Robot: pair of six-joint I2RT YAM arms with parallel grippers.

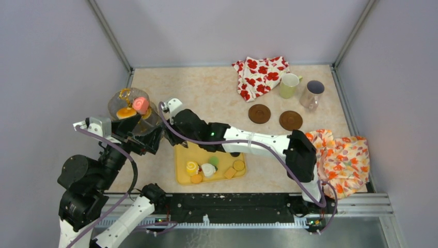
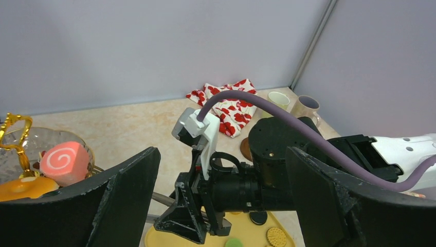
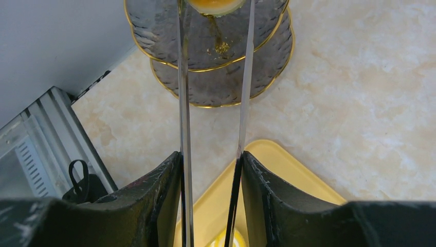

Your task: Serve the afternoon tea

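Orange tart (image 3: pixel 213 5) is sitting between long metal tongs (image 3: pixel 246 77) above the far-left glass stand (image 3: pixel 154 36), the right wrist view showing it. Right gripper (image 3: pixel 210 162) is squeezing the tongs; left gripper (image 2: pixel 221 154) is gaping wide.

Tongs (image 3: pixel 182 103) — thin polished metal; tiered plates (image 3: pixel 154 31) — smoky glass, gold rims; tray (image 3: pixel 280 180) matt plastic.
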